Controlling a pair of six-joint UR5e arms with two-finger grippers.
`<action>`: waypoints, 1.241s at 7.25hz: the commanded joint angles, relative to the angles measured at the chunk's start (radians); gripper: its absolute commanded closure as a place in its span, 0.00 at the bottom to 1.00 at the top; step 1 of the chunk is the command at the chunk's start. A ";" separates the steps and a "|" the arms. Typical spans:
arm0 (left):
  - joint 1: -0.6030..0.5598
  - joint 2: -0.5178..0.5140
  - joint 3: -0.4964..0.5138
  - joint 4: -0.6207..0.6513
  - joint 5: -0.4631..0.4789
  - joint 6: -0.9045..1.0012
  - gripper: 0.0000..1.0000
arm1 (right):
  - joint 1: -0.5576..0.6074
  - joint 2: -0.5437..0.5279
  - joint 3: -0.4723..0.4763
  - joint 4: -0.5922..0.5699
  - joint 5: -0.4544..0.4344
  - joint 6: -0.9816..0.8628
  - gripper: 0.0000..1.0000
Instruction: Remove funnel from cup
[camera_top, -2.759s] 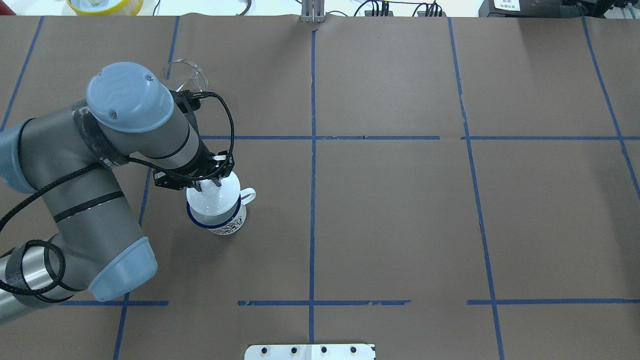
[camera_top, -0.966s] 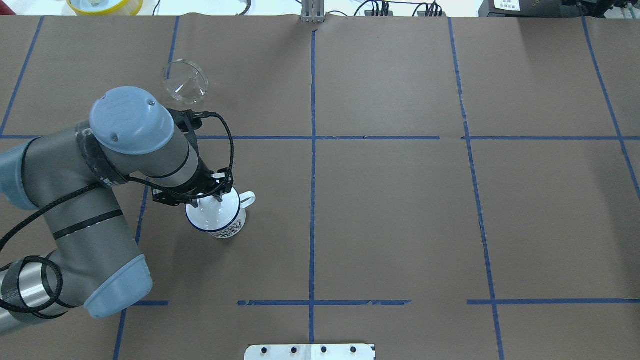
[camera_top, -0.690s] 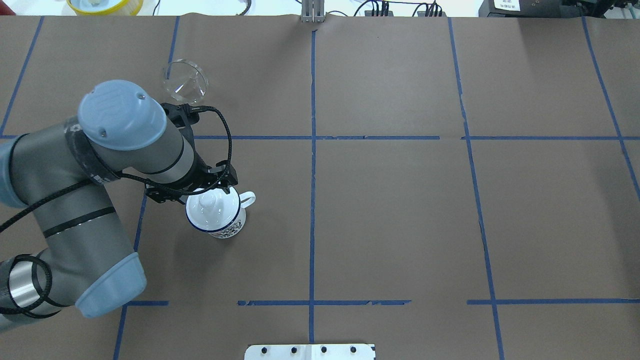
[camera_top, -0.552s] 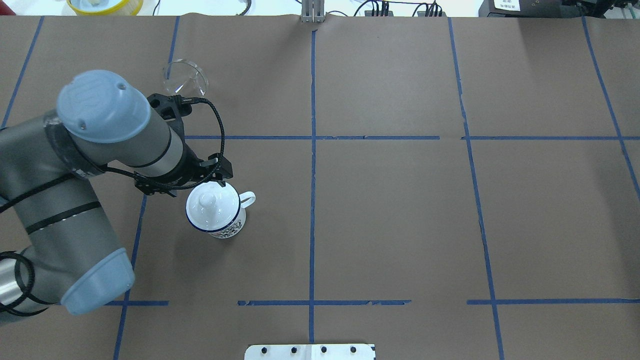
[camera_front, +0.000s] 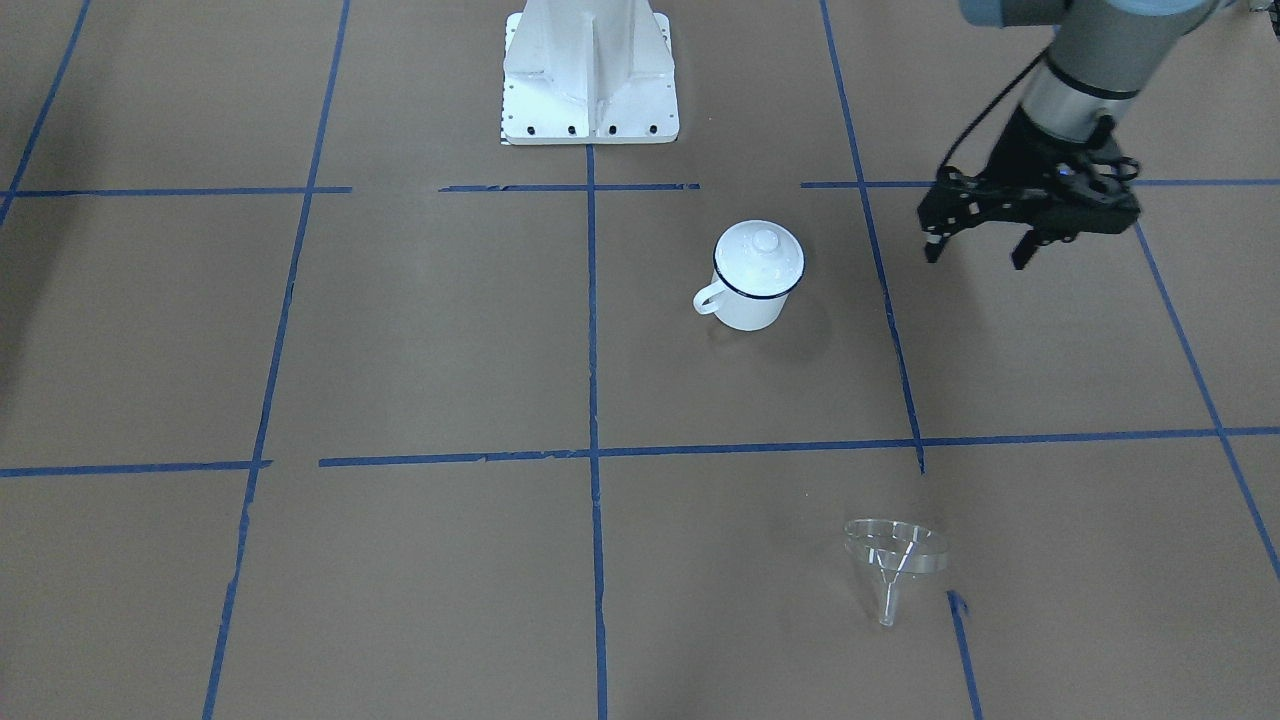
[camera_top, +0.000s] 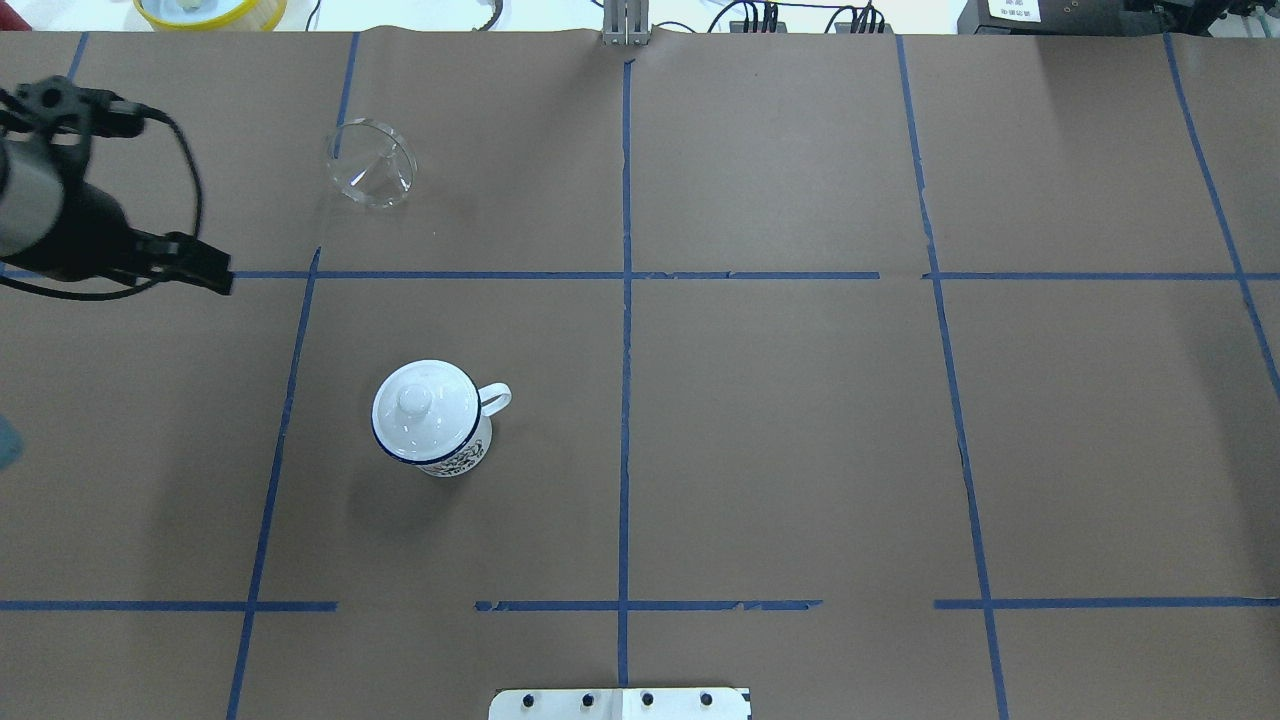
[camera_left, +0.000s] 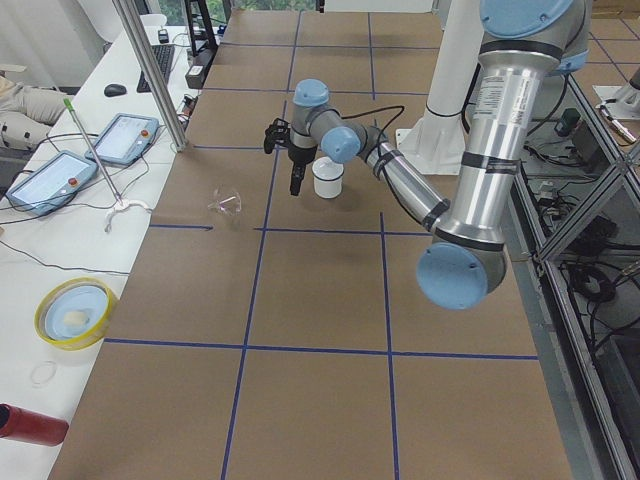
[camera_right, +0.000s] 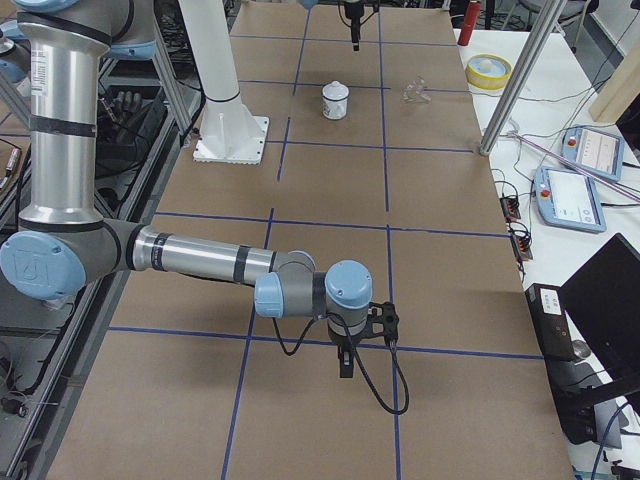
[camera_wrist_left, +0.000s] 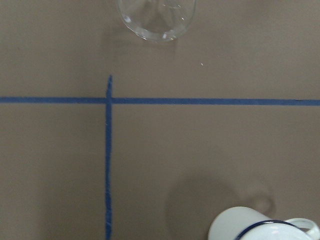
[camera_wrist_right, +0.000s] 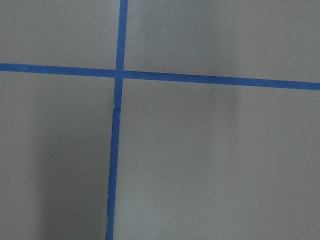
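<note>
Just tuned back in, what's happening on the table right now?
The funnel is already out of the cup and lies tipped over on the brown table, well apart from it. The cup stands upright with a white knobbed lid on top. The left gripper hovers open and empty, off to the cup's side and touching nothing. The right gripper hangs far from both; it is open.
</note>
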 joint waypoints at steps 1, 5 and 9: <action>-0.277 0.126 0.170 -0.082 -0.215 0.388 0.00 | 0.000 0.000 0.000 0.000 0.000 0.000 0.00; -0.632 0.253 0.480 -0.062 -0.223 0.990 0.00 | 0.000 0.000 0.002 0.000 0.000 0.000 0.00; -0.629 0.198 0.353 0.168 -0.220 0.757 0.00 | 0.000 0.000 0.000 0.000 0.000 0.000 0.00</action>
